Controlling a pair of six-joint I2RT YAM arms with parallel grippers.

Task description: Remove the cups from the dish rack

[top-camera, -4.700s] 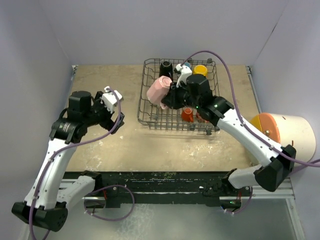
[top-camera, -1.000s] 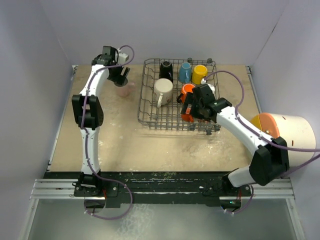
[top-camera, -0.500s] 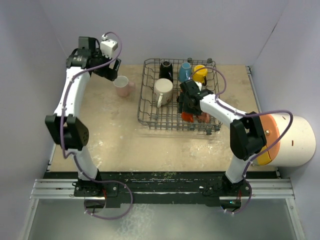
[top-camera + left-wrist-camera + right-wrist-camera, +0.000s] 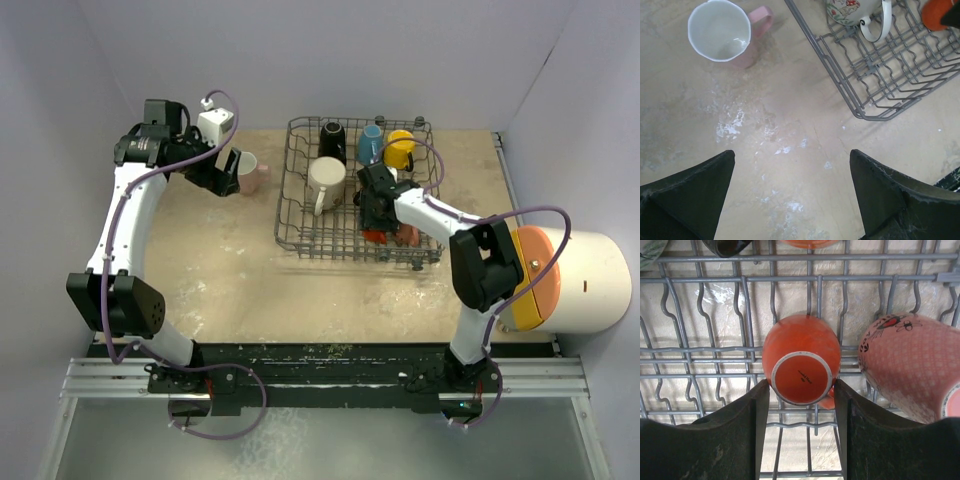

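The grey wire dish rack (image 4: 300,215) stands at the back middle of the table. It holds a black mug (image 4: 332,135), a blue mug (image 4: 371,146), a yellow mug (image 4: 400,148), a big white mug (image 4: 326,182), an upside-down orange mug (image 4: 801,357) and a pink patterned mug (image 4: 910,365). My right gripper (image 4: 801,385) is down in the rack, its fingers (image 4: 742,430) pressed on both sides of the orange mug's base. One pink mug (image 4: 720,32) stands upright on the table left of the rack. My left gripper (image 4: 791,192) is open and empty just short of it.
A huge white cylinder with an orange face (image 4: 580,280) lies at the right edge. The rack's corner (image 4: 860,112) shows at the upper right of the left wrist view. A second orange mug (image 4: 805,242) peeks in at the top of the right wrist view. Walls close off three sides.
The pink mug went from above the rack to the table at the left. My left gripper stayed open and moved close to it. My right gripper came down onto the orange mug.
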